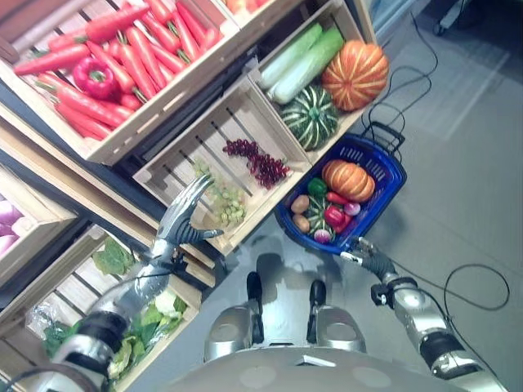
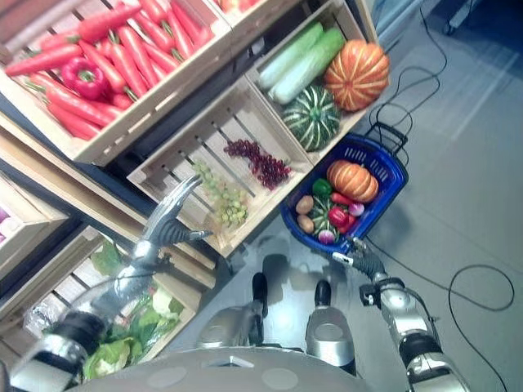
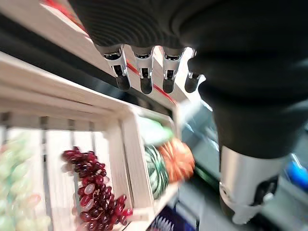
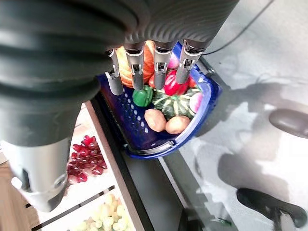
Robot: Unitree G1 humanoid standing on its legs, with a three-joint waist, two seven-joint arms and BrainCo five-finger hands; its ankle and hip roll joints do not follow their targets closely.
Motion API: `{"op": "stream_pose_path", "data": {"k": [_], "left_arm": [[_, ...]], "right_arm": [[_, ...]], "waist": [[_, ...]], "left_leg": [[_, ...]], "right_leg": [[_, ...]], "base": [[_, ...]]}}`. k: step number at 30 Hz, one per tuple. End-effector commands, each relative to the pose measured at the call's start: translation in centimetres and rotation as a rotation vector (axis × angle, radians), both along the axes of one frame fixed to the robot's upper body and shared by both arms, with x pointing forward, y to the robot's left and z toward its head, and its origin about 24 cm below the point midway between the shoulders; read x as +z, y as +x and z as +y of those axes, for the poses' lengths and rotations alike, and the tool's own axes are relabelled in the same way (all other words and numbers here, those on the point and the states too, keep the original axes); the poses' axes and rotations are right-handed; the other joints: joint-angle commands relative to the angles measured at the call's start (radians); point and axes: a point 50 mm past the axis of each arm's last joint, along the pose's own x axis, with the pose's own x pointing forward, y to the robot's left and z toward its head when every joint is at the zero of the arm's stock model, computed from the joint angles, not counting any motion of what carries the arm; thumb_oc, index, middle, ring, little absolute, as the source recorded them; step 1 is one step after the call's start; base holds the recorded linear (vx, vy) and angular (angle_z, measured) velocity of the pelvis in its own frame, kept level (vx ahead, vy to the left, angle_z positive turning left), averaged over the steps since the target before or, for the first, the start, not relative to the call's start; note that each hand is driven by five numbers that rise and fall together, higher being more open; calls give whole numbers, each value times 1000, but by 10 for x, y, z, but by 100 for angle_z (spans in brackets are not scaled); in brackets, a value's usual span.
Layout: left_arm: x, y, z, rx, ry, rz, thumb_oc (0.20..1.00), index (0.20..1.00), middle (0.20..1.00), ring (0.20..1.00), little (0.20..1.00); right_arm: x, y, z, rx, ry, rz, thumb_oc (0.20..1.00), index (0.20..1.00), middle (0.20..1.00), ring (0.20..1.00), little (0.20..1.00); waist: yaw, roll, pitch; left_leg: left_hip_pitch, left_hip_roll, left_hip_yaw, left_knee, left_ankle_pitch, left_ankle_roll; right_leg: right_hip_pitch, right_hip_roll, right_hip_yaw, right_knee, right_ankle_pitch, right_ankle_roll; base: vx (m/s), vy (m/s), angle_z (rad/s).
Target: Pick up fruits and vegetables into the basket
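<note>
The left hand [image 1: 186, 214] hangs over the front edge of the grape crate [image 1: 176, 151] with its fingers straight and spread, holding nothing. Just beyond the fingertips lies the green grape bunch [image 1: 222, 198], and past it, toward the basket side, the red grape bunch [image 1: 260, 163], whose long axis runs roughly along the crate's slats. The green bunch looks the nearer of the two, though depth is hard to judge from above. The right hand [image 4: 149, 67] hovers by the near rim of the blue basket [image 1: 391, 167], its fingers relaxed and empty. The basket already holds a small orange pumpkin [image 1: 347, 180], potatoes [image 4: 166, 122], a red pepper [image 1: 333, 216] and other produce. The left hand is clearly closer to the grapes, so the pick falls to it.
</note>
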Motion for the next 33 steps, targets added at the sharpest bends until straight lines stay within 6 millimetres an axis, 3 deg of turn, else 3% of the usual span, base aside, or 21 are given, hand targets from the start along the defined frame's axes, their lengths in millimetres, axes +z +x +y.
{"op": "stream_pose_path", "data": {"k": [1,3,5,14,20,33], "left_arm": [[37,21,2,15,184,-198,1000,1000,1000,1000,1000],[51,29,4,17,252,-250,1000,1000,1000,1000,1000],[77,40,5,23,355,-322,1000,1000,1000,1000,1000],[135,66,8,93,590,-439,1000,1000,1000,1000,1000],[153,75,19,209,685,-477,1000,1000,1000,1000,1000],[161,92,22,291,719,-326,1000,1000,1000,1000,1000]], "right_arm": [[23,13,4,31,22,-112,1000,1000,1000,1000,1000],[31,17,2,39,8,-137,1000,1000,1000,1000,1000],[46,26,-3,52,-19,-182,1000,1000,1000,1000,1000],[92,54,-15,-10,-10,-342,1000,1000,1000,1000,1000],[118,61,-26,-51,15,-444,1000,1000,1000,1000,1000],[169,72,-24,-27,80,-636,1000,1000,1000,1000,1000]], "waist": [[-27,-21,33],[-37,-12,46],[-55,6,74],[-89,31,156],[-102,44,165],[-141,64,165]], "left_leg": [[-49,-56,61,180,-150,37],[-74,-58,66,193,-147,34],[-120,-62,68,223,-143,26],[-272,-69,102,297,-133,23],[-392,-65,136,368,-143,16],[-646,-45,174,497,-152,12]], "right_leg": [[-138,-15,10,217,-63,-18],[-167,-21,12,235,-68,-21],[-216,-32,23,263,-70,-24],[-383,-31,65,332,-62,-28],[-510,-32,88,396,-71,-28],[-783,-17,139,530,-72,-23]], "base": [[-48,92,-8],[-62,89,-2],[-67,95,-10],[-70,28,-6],[-13,20,-10],[14,24,-5]]}}
